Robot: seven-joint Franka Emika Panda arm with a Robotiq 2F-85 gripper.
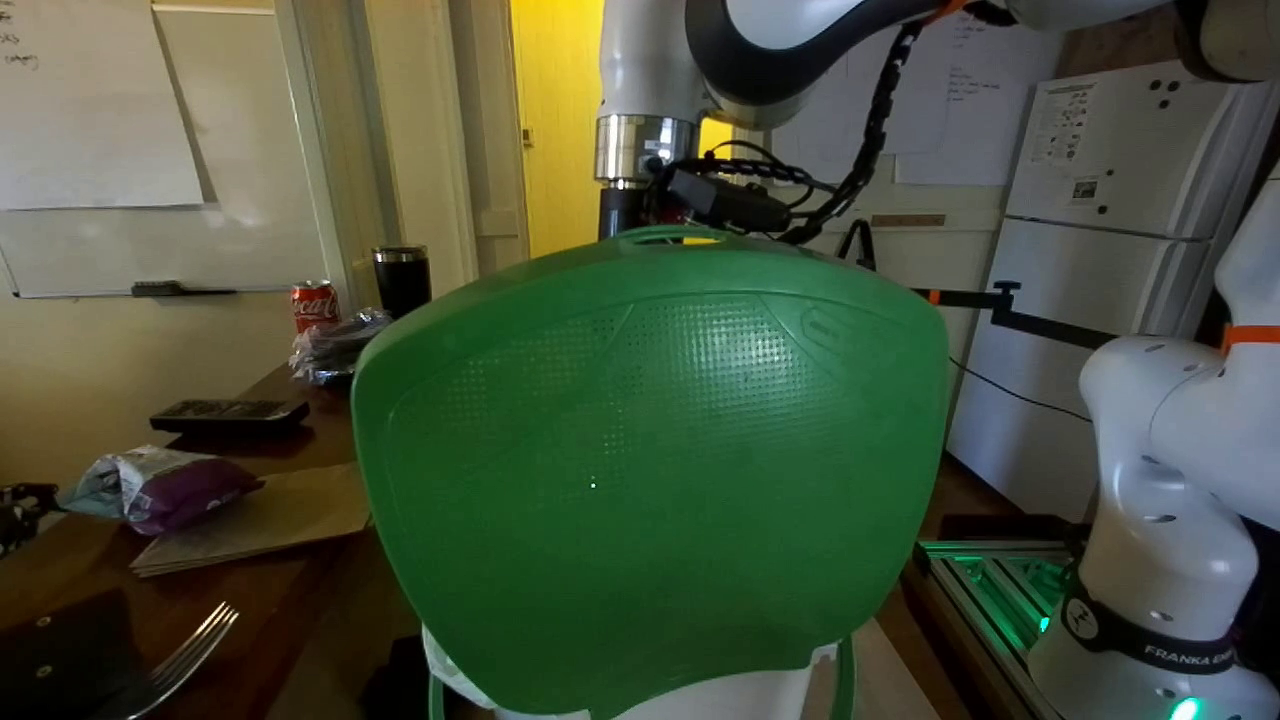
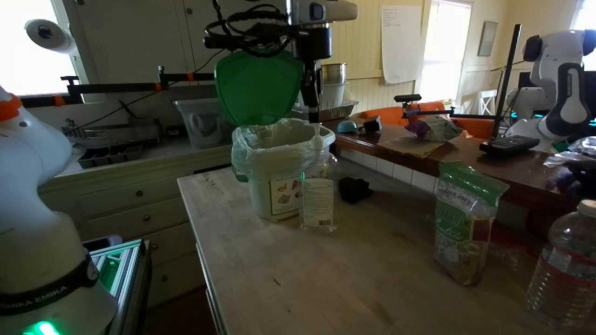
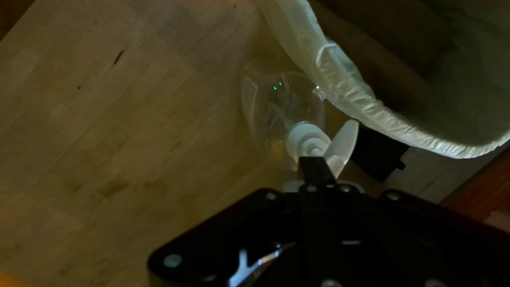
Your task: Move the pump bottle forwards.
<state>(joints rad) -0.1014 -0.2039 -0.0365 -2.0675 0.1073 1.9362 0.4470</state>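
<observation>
Pincer (image 3: 312,162) drawn narrow at the head of the pump bottle (image 2: 318,195)

Together and pointing down, my black fingers (image 3: 310,171) meet at the bottle's white pump (image 3: 306,139). In the wrist view they cover part of it, and its pale nozzle (image 3: 342,143) shows just beside them. Whether they touch the pump or pinch any of it, I can't make out.

Clear and upright, the bottle stands on the pale wooden countertop (image 2: 260,279), just beside a white bucket (image 2: 260,190) lined with a translucent bag (image 2: 251,151). The bucket's green lid (image 1: 650,450) is raised, and in an exterior view it hides both my fingertips and the bottle. A small black object (image 2: 355,190) lies near the bottle.

Well apart from it, on the same countertop, stand a bag of Trader Joe's green lentils (image 2: 465,228) and a clear water bottle (image 2: 565,274). On the darker wooden ledge (image 2: 465,154), a purple snack bag (image 2: 433,128) rests on brown paper (image 2: 409,146). A Coca-Cola can (image 1: 316,305) and a fork (image 1: 188,652) also show in an exterior view.
</observation>
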